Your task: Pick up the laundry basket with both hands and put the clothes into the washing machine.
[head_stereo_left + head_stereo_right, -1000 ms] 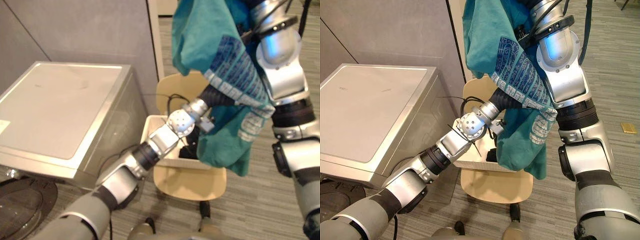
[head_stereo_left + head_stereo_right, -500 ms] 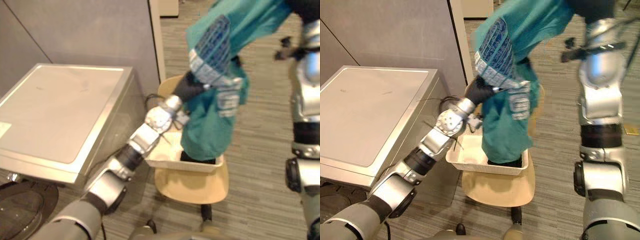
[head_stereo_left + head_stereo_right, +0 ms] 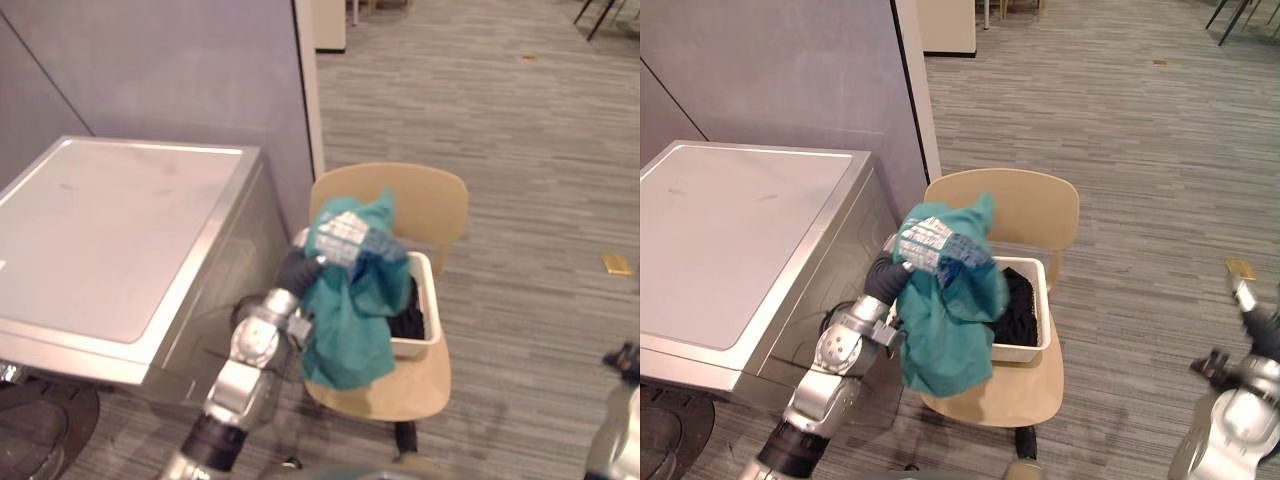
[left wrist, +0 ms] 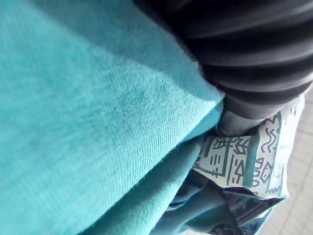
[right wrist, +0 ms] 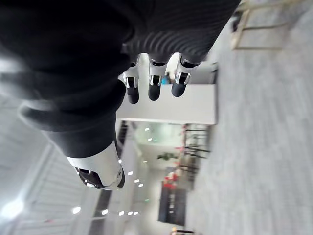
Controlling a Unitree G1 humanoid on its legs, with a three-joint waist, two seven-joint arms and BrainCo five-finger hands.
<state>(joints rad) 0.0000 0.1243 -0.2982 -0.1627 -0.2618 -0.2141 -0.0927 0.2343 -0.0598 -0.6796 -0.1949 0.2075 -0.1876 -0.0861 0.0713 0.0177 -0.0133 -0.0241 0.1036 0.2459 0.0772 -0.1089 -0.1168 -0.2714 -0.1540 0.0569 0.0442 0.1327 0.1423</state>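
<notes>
A teal shirt (image 3: 945, 320) with a patterned band hangs draped over my left hand (image 3: 884, 281), just above the left end of the white laundry basket (image 3: 1038, 345). The cloth covers the fingers; the left wrist view has teal fabric (image 4: 88, 122) pressed against the dark ribbed cover (image 4: 249, 49). The basket sits on a tan chair (image 3: 1025, 210) with dark clothes (image 3: 1018, 308) inside. My right hand (image 5: 154, 87) is held away from the shirt, its fingers straight and empty. The silver washing machine (image 3: 740, 240) stands at the left.
A grey partition wall (image 3: 790, 70) rises behind the machine. The machine's round door (image 3: 40, 440) lies low at the left corner. Striped carpet (image 3: 1140, 130) stretches to the right of the chair, with a small yellow object (image 3: 616, 263) on it.
My right hand has let go of the teal shirt and dropped away to the lower right. The left hand has come down with the shirt to just above the basket. The camera has shifted.
</notes>
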